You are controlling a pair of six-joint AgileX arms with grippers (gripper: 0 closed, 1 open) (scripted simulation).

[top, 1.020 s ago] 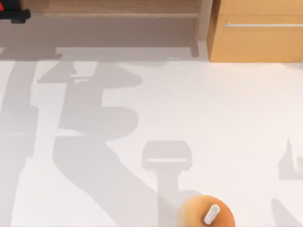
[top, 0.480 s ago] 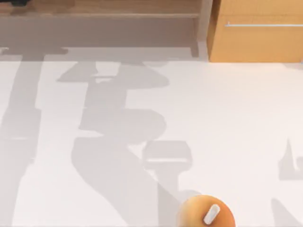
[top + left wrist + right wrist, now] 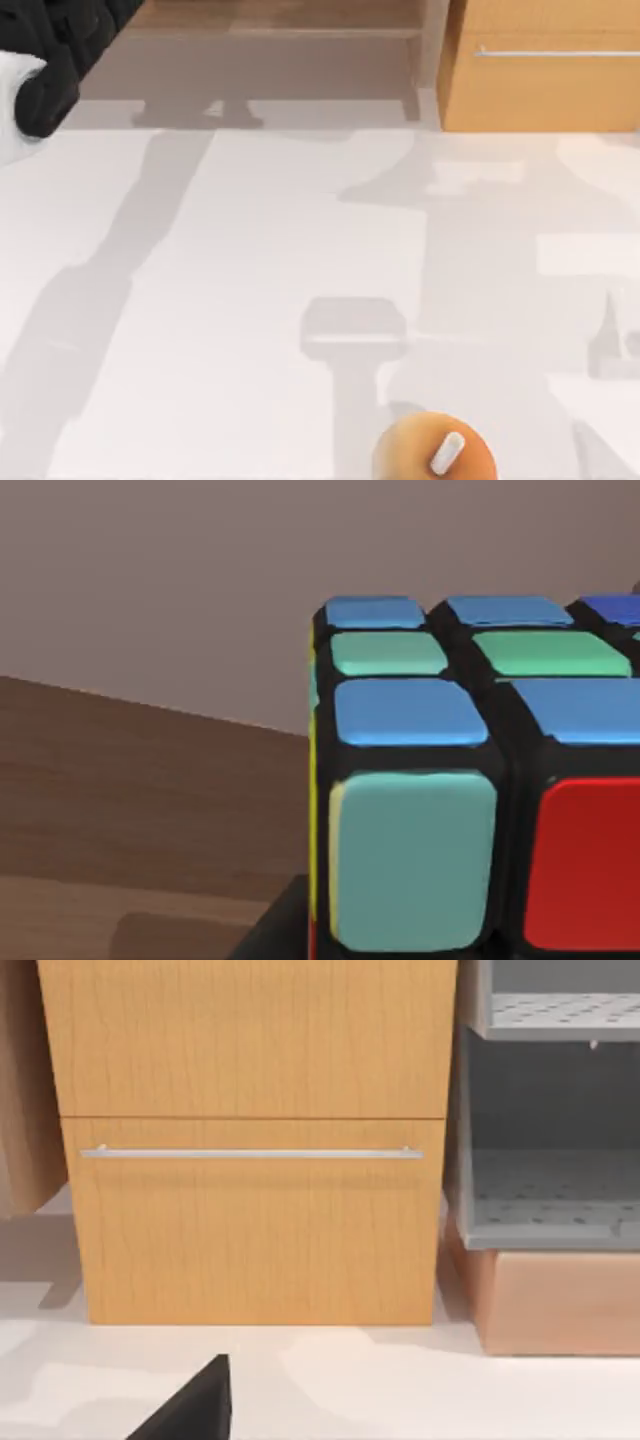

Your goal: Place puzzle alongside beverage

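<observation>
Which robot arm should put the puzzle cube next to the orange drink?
Probably the left. The puzzle sits right up against the left wrist camera, seemingly already carried. The beverage waits at the table's near edge, while the right wrist camera faces a wooden cabinet.

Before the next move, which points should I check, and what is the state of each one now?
1. The puzzle is carried by the left hand, off the table: ok.
2. The puzzle is close to the beverage: not ok, the left hand is at the far left corner.
3. The beverage is upright, with its white stub on top: ok.
4. There is room on the table left of the beverage: ok.
5. The parked right hand faces the drawer cabinet: ok.
6. Grip firmness: cannot tell.
</observation>
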